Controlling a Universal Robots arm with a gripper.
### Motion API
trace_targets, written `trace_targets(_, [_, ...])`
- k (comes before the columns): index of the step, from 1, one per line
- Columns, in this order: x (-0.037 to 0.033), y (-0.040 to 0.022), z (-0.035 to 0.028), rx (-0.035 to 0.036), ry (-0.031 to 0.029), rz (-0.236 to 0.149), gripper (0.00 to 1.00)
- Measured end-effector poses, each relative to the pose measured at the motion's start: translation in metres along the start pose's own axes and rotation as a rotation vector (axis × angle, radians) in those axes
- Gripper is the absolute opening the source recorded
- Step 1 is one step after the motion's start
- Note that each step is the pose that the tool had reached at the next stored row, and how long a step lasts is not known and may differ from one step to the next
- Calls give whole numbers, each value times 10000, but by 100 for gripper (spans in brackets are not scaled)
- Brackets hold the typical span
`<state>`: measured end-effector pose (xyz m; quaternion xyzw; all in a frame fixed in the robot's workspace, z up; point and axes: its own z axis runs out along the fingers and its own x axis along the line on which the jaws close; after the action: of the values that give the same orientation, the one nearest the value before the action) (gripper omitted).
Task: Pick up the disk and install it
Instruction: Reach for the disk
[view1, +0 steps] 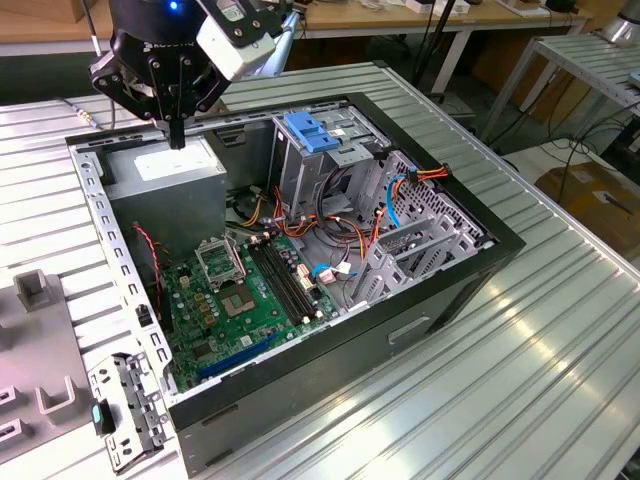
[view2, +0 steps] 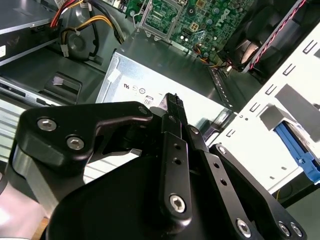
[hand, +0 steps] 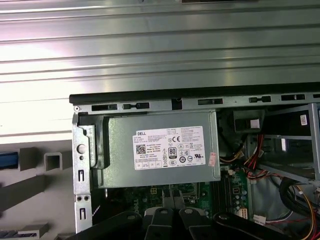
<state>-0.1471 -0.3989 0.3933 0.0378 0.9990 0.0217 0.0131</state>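
My gripper (view1: 177, 140) hangs over the back left corner of the open computer case (view1: 440, 290) in the exterior view. Its black fingers (view2: 173, 107) are pressed together with nothing between them, just above the grey metal box with a white sticker (hand: 167, 150). The disk's silver face is out of view. A blue plastic strip (view2: 295, 147) shows in a pale slotted holder beside the case in the second wrist view; I cannot tell whether it belongs to the disk. A bare blue latch plate (view1: 312, 135) sits on top of the metal drive cage (view1: 330, 165).
The green motherboard (view1: 240, 300) lies on the case floor, with red, orange and blue cables (view1: 400, 195) toward the exterior view's right. Grey fixture blocks (view1: 35, 290) and a metal bracket (view1: 130, 410) lie on the ribbed metal table (view1: 520, 380) at the exterior view's left.
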Motion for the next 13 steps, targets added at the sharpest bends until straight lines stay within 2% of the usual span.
trace_targets(13, [46, -3, -1, 0, 0, 0, 11])
